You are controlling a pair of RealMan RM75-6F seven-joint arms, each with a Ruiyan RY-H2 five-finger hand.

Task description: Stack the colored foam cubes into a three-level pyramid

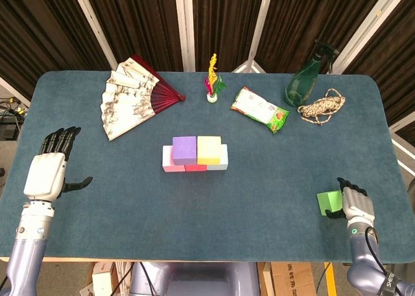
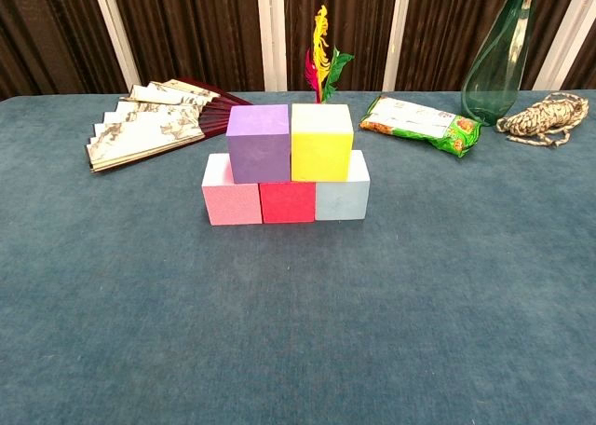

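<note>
Green foam, the last cube point(image 1: 329, 201), sits on the table near its front edge, the right hand point(image 1: 356, 205) open beside it. The left hand point(image 1: 47, 172) is spread, empty. Set carelessly, the cube could nudge the purple cube point(image 1: 184, 149) and yellow cube point(image 1: 209, 149) apart.

Fan point(image 1: 133, 103), shuttlecock point(image 1: 213, 82), snack bag point(image 1: 259, 109), bottle point(image 1: 306, 78), rope point(image 1: 322, 106).
</note>
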